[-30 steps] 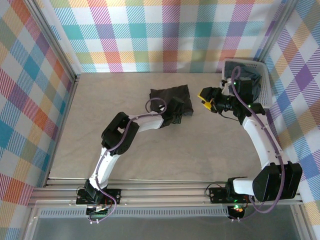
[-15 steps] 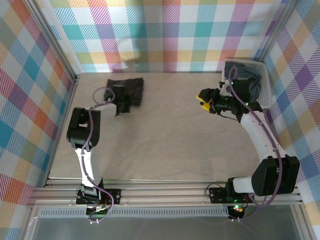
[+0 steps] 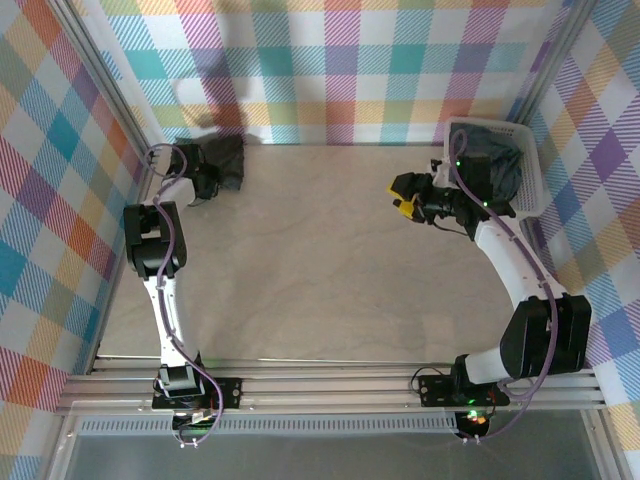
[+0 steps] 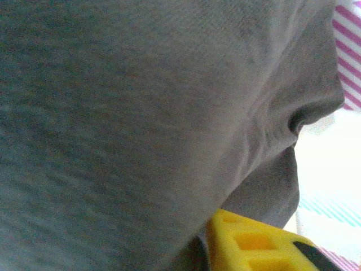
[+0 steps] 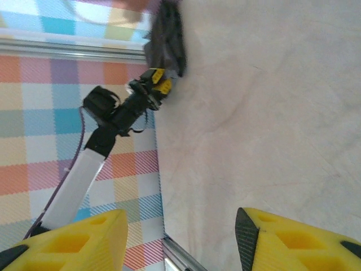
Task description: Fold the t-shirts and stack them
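Note:
A folded dark grey t-shirt (image 3: 228,158) lies bunched in the far left corner of the table, against the plaid wall. My left gripper (image 3: 207,177) is at its near edge. In the left wrist view the grey cloth (image 4: 141,113) hangs right against the lens and over a yellow finger (image 4: 251,240), so the jaws are hidden. The right wrist view shows that gripper (image 5: 155,82) from afar, just below the shirt (image 5: 168,34). My right gripper (image 3: 405,196) hovers over bare table at the right, open (image 5: 180,243), with nothing between its fingers. More dark t-shirts (image 3: 498,172) fill the basket.
A white lattice basket (image 3: 532,150) stands in the far right corner, just behind my right forearm. Plaid walls close the table on the left, back and right. A metal rail (image 3: 330,385) runs along the near edge.
My left arm has swung from the middle back of the table to the far left corner, carrying the folded shirt with it. The right gripper has barely shifted.

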`<state>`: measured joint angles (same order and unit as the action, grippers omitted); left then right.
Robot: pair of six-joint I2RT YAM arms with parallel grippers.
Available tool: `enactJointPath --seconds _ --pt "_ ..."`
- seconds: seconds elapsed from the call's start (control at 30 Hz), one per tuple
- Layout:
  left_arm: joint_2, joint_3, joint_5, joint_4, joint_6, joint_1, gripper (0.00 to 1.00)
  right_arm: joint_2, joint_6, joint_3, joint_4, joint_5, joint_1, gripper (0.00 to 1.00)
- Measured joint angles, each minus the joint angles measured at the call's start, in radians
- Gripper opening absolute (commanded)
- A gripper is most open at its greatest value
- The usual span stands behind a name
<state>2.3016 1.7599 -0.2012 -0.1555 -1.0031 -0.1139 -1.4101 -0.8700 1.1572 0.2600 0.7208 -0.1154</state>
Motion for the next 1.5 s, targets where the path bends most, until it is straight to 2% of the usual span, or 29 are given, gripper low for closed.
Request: enactJointPath --seconds 0.13,0.23,0.27,0.3,0.4,0.43,0.47,0.57,0.7,0.87,0.97,1.07,1.13,1.27,1.4,1.5 --pt "-0.006 0.000 -0.016 -0.005 0.033 0.002 0.55 0.013 -0.037 -0.032 -0.138 0.017 -0.003 0.57" --pt "-0.061 -0.077 -0.024 0.001 0.036 0.011 0.73 0.013 -0.061 -0.034 -0.190 0.023 -0.003 0.56" --pt "-0.090 -0.110 -0.023 0.002 0.031 0.014 0.81 0.013 -0.068 -0.034 -0.204 0.025 -0.003 0.57" --pt "-0.132 -0.154 -0.023 0.007 0.019 0.016 0.99 0.013 -0.074 -0.034 -0.219 0.026 -0.003 0.57" --pt "-0.276 -0.278 -0.018 0.029 -0.021 0.031 1.00 0.011 -0.084 -0.034 -0.237 0.025 -0.003 0.58" --pt "-0.334 -0.315 -0.018 0.031 -0.029 0.039 1.00 0.011 -0.084 -0.034 -0.238 0.023 -0.003 0.91" --pt "-0.385 -0.338 -0.014 0.025 -0.029 0.048 1.00 0.011 -0.084 -0.034 -0.236 0.019 -0.003 1.00" --pt "-0.528 -0.351 0.027 -0.011 0.029 0.090 1.00 0.021 -0.063 -0.034 -0.222 -0.045 -0.003 1.00" --pt "-0.724 -0.357 0.137 -0.063 0.157 0.164 1.00 0.089 -0.028 -0.024 -0.148 -0.174 -0.004 1.00" --pt "-0.922 -0.384 0.394 -0.204 0.242 0.248 1.00 0.144 0.079 0.095 0.033 -0.338 -0.004 1.00" --pt "-1.062 -0.549 0.555 -0.219 0.298 0.275 1.00 0.187 0.156 0.107 0.128 -0.443 -0.004 1.00" --pt "-1.226 -0.774 0.673 -0.236 0.422 0.285 1.00 0.217 0.205 0.095 0.231 -0.592 -0.004 1.00" --pt "-1.305 -0.890 0.728 -0.245 0.515 0.287 1.00 0.263 0.241 0.005 0.206 -0.694 -0.004 1.00" --pt "-1.414 -1.101 0.756 -0.217 0.666 0.287 1.00 0.413 0.368 -0.360 0.075 -0.895 -0.004 1.00" --pt "-1.437 -1.269 0.740 -0.135 0.734 0.278 1.00 0.382 0.522 -0.525 0.029 -1.004 -0.004 1.00" --pt "-1.358 -1.325 0.715 -0.034 0.760 0.254 1.00 0.336 0.611 -0.580 -0.083 -1.042 -0.004 1.00"
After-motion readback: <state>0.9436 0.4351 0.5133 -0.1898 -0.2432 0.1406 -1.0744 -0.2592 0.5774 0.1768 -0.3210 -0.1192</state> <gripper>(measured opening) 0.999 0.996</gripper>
